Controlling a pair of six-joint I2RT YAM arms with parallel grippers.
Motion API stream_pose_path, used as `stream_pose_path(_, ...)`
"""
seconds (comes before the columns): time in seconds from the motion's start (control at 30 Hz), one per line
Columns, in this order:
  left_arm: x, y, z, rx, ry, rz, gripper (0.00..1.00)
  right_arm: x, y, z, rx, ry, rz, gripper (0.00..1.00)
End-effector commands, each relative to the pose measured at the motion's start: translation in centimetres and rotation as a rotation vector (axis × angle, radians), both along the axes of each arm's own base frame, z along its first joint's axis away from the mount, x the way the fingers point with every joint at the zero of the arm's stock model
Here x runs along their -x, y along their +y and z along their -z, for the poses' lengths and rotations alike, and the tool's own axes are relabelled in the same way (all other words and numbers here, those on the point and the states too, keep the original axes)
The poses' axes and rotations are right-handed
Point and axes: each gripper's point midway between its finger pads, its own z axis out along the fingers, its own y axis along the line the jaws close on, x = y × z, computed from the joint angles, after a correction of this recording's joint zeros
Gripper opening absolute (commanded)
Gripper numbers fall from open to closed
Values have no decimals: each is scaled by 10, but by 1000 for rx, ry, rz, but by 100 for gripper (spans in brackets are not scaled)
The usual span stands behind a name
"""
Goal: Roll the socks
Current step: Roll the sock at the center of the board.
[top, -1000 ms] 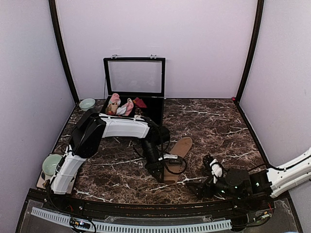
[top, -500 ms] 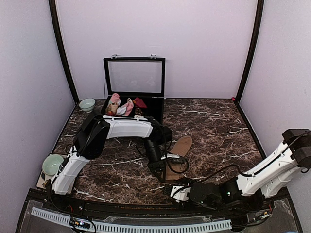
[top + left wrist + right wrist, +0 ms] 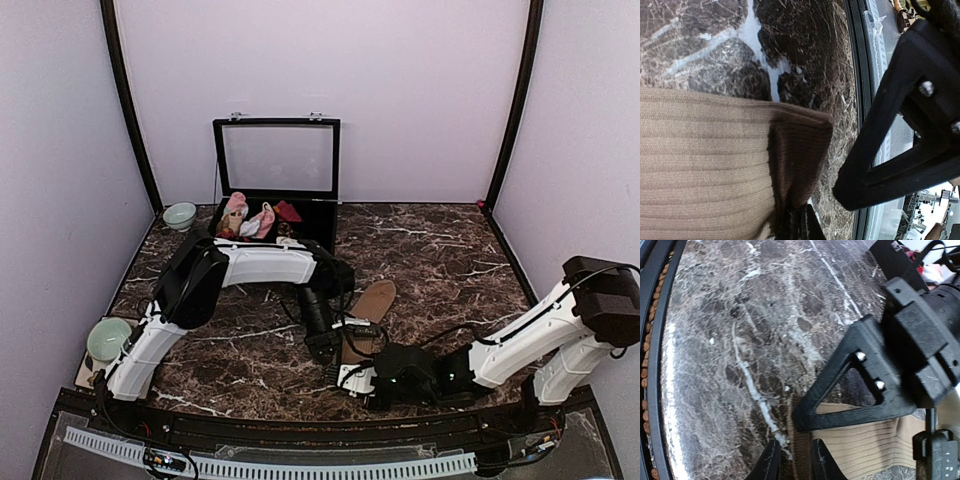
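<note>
Tan sock (image 3: pixel 372 305) nr table (image 3: pixel 440 250) front edge, L gripper (image 3: pixel 326 352) pinching cuff (image 3: pixel 800 160), R gripper (image 3: pixel 794 460) astride cuff, grip unclear

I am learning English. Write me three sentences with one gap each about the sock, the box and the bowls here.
The ribbed tan-brown sock has a dark ___ cuff. The clear lid of the black box at the back stands ___. On the left side of the top view there are ___ pale green bowls.
Missing words: brown; open; two.
</note>
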Motion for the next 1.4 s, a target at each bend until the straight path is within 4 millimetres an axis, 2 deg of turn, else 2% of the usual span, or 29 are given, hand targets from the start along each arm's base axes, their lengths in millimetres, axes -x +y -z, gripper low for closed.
stream_pose_path(0.0, 5, 2, 5, -15, 8, 29, 0, 1, 0, 13, 14, 36, -6, 22)
stream_pose_path(0.13, 6, 3, 1, -8, 13, 38, 0, -1, -7, 23, 26, 59, 29, 26)
stream_pose_path(0.27, 8, 4, -3, -3, 26, 48, 0, -5, -15, 36, 44, 94, 83, 26)
stream_pose_path(0.6, 12, 8, -8, -5, 41, 64, 0, -6, -25, 46, 48, 138, 147, 28)
stream_pose_path(0.7, 11, 8, -11, 3, 35, 65, 3, -1, -28, 57, 74, 189, 154, 20)
stream_pose_path(0.83, -1, 6, -25, 39, 13, 34, 21, 6, -34, 71, 95, 279, 189, 5)
stream_pose_path(0.93, -17, 8, -43, 84, -14, -10, 31, 11, -41, 78, 85, 357, 232, 0)
stream_pose_path(1.1, -38, 19, -72, 170, -98, -75, 36, 15, -48, 83, 33, 518, 325, 0)
stream_pose_path(1.23, -33, 32, -82, 229, -190, -58, 36, 18, -49, 78, -71, 753, 386, 0)
stream_pose_path(1.37, -27, 42, -77, 255, -250, -22, 36, 20, -56, 75, -181, 998, 460, 0)
